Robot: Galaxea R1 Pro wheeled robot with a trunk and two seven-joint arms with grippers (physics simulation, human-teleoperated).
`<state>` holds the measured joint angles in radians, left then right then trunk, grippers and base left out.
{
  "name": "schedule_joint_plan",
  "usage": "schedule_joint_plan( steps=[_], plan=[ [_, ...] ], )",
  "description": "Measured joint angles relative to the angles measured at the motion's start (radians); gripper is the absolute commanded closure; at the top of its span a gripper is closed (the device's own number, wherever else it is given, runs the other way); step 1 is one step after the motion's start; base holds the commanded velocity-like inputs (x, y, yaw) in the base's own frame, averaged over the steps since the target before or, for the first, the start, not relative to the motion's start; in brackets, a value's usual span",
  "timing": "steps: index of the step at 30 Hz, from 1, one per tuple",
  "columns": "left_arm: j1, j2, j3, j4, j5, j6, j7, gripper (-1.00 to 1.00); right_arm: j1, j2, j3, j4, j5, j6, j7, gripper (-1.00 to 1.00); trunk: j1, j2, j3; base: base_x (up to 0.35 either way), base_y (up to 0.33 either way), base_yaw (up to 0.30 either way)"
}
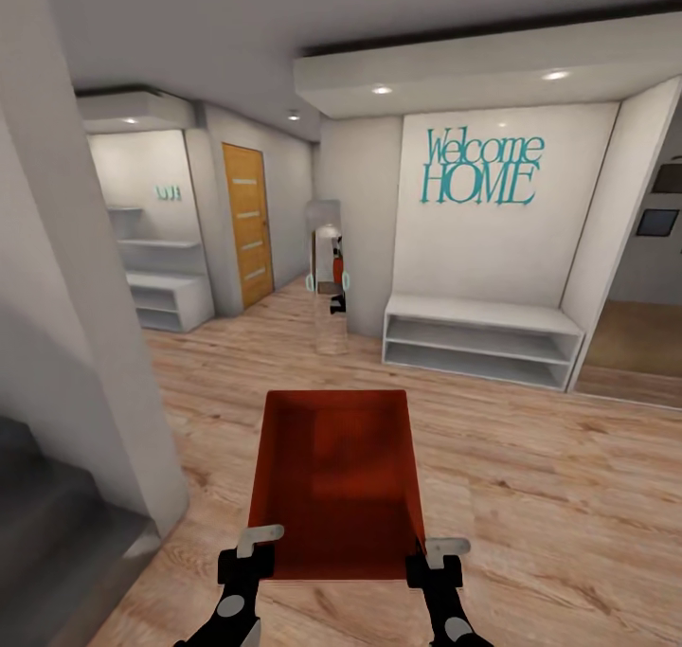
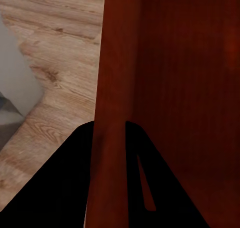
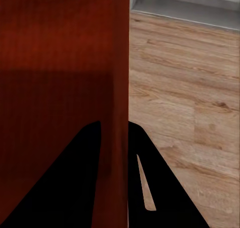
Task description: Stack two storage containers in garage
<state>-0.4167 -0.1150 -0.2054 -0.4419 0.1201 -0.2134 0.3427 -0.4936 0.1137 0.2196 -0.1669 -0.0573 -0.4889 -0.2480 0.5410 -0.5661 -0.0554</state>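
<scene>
Storage container point(image 1: 336, 476): red-orange rectangular open-topped bin, thin plain walls, inside shaded darker toward the near end. It's sitting between both grippers, held off the light wood plank floor point(image 1: 530, 495), in front of the robot.

Left gripper point(image 1: 248, 550) is clamping the bin's left wall near the near corner; in the left wrist view that wall point(image 2: 112, 138) is running straight between the two black fingers point(image 2: 60, 188), one inside, one outside. Right gripper point(image 1: 434, 554) is doing the same on the right wall point(image 3: 115, 138), jaws pinched on it.

Surfaces: bin smooth, matte; floor grained planks. Ahead, a white low shelf bench point(image 1: 481, 339) under teal "Welcome HOME" lettering point(image 1: 481, 166), and an orange-wood door point(image 1: 248, 223).
</scene>
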Motion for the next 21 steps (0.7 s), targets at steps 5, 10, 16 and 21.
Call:
schedule_joint_plan(
  steps=[5,10,16,21],
  plan=[
    [0.000,0.000,0.000,0.000,0.000,-0.002,0.000,1.00,0.000,0.000,0.001,-0.001,0.000,0.000,0.000,1.00,0.000,0.000,0.000,0.321,0.000,0.000],
    [0.000,0.000,0.000,0.000,0.000,0.000,0.000,1.00,0.000,0.000,0.000,-0.001,0.000,0.001,0.000,1.00,0.000,0.000,0.000,0.321,0.000,0.000],
    [0.000,0.000,0.000,0.000,0.000,-0.001,0.000,1.00,0.000,0.000,0.000,-0.001,0.000,0.000,0.000,1.00,0.000,0.000,0.000,0.321,0.000,0.000],
    [0.000,0.000,0.000,0.000,0.000,-0.001,0.000,1.00,0.000,0.000,0.000,-0.001,0.000,0.001,0.000,1.00,0.000,0.000,0.000,0.321,0.000,0.000]
  ],
)
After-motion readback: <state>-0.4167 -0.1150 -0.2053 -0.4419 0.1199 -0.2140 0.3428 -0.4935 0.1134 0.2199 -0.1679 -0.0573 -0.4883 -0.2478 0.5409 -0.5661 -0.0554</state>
